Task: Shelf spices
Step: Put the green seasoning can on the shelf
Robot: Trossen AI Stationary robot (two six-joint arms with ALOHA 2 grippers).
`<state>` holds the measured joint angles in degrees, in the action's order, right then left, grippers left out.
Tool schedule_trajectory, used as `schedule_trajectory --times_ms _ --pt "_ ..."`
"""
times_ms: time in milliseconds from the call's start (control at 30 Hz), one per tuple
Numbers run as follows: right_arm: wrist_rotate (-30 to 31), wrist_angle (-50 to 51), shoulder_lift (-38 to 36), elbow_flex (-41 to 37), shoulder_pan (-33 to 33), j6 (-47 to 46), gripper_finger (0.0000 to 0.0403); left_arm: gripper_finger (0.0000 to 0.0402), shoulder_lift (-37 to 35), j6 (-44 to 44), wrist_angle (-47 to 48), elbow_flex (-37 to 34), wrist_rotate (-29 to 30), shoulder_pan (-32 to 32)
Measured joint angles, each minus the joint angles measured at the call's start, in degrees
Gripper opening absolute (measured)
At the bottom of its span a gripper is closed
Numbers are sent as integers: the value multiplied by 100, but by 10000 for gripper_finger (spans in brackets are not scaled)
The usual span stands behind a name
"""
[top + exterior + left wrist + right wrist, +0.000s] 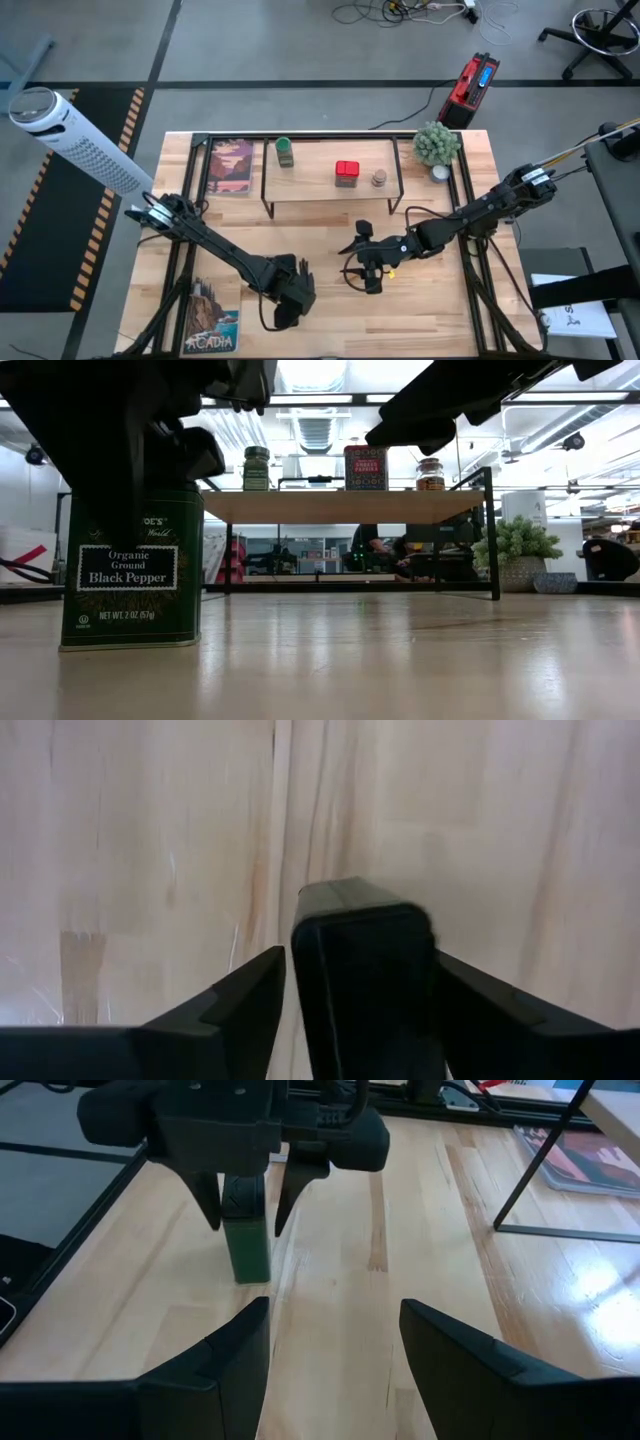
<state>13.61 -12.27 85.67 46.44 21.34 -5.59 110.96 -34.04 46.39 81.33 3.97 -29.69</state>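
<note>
A pale wooden surface (330, 300) sits in a workshop with a grey floor, and a low shelf (330, 163) with a light board top and thin black legs stands toward its far edge.

Well in front of the shelf, toward the near left side of the surface, the left pincer (287, 300) hangs straight down over a dark green black pepper tin (131, 570) that stands upright on the wood. Its two fingers (235, 1010) are spread to either side of the tin's top, with a thin gap showing on at least one side; a firm grip cannot be confirmed.

In front of the shelf's right half, the right pincer (368, 262) hovers above bare wood, released and part-way spread, holding nothing.

On the shelf top stand a green-capped jar (284, 151) at the left, a red square tin (346, 173) at the middle and a tiny tan round jar (379, 178) just right of it. A potted plant (436, 145) stands beside the shelf's right end.
</note>
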Motion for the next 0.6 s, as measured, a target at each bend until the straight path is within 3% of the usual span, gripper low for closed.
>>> schedule_trajectory --times_ms 300,600 --pt "-1 2 0 -1 0 1 199 196 2 -26 -93 -238 -2 2" --pt "-1 0 0 -1 1 -1 199 149 2 -37 -199 -238 -7 2"
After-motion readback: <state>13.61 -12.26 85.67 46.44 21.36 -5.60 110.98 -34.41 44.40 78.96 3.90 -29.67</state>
